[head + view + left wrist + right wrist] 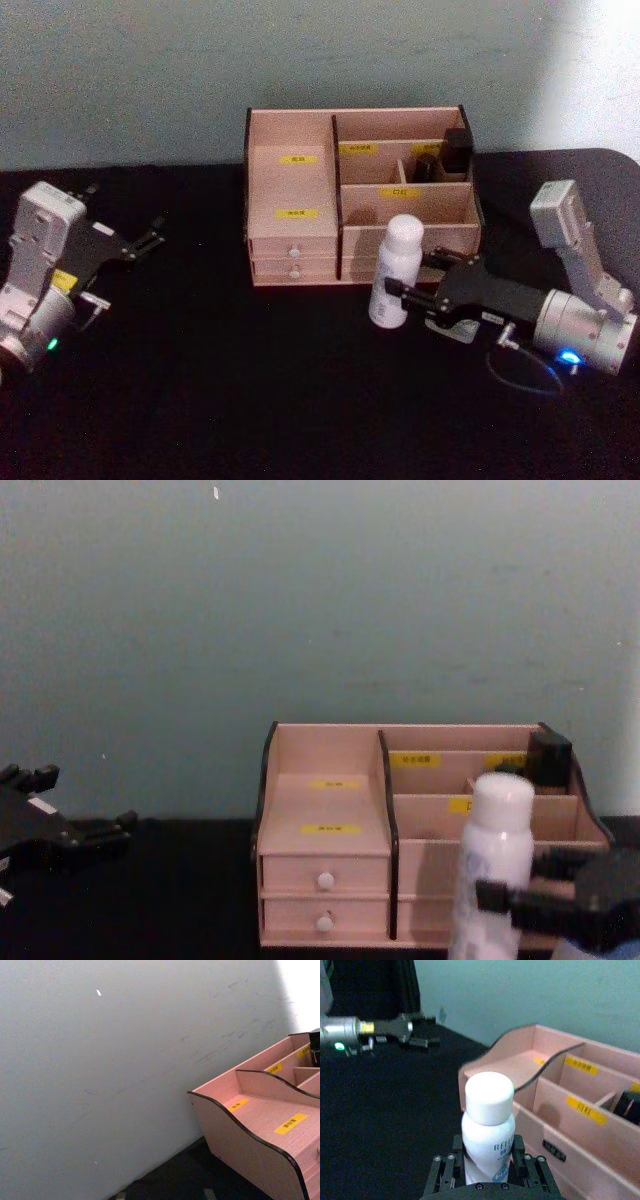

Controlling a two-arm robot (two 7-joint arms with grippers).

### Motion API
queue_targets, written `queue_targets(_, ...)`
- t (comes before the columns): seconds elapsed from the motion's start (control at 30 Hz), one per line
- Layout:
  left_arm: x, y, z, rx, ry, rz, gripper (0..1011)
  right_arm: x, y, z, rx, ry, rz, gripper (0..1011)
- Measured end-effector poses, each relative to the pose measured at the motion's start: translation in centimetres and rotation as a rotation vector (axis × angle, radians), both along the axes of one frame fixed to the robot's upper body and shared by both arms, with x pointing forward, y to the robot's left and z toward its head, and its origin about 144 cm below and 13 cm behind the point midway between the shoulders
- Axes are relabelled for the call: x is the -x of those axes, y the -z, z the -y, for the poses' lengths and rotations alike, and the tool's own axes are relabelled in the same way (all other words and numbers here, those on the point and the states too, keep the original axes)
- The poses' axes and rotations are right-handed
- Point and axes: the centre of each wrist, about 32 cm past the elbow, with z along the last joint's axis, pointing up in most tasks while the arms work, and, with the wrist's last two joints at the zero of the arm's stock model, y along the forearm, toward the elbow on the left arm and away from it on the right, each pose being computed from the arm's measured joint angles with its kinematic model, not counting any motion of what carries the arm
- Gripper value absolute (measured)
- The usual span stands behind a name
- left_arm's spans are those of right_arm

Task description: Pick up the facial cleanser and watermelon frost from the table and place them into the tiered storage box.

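The facial cleanser, a white bottle with a white cap, stands upright just in front of the tiered storage box, at its right half. My right gripper is shut on the bottle's lower body; the right wrist view shows its black fingers pressed against both sides of the bottle. A small dark box sits in the organiser's back right compartment. I cannot tell whether it is the watermelon frost. My left gripper rests open at the table's far left, holding nothing.
A black cloth covers the table. A small brown bottle stands in a middle compartment. The organiser's wide left compartments hold nothing. A pale wall rises close behind it.
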Motion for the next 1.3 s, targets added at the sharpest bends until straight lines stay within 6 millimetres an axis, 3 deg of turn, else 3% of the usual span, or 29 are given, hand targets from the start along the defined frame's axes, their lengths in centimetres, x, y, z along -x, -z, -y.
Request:
queue_targets(0.37,0.0,0.0,0.0,0.000,0.000,0.000,1001,-0.5,-3.9,0.3,-0.083,0.016,0.058,585)
queue_targets(0.63,0.0,0.0,0.0,0.000,0.000,0.000,1001,-2.8,-5.9,-1.0,-0.092,0.099,0.105,585)
queue_targets(1.3,0.0,0.0,0.0,0.000,0.000,0.000,1001,-8.1,-6.1,-2.4,-0.043,0.197,0.152,585)
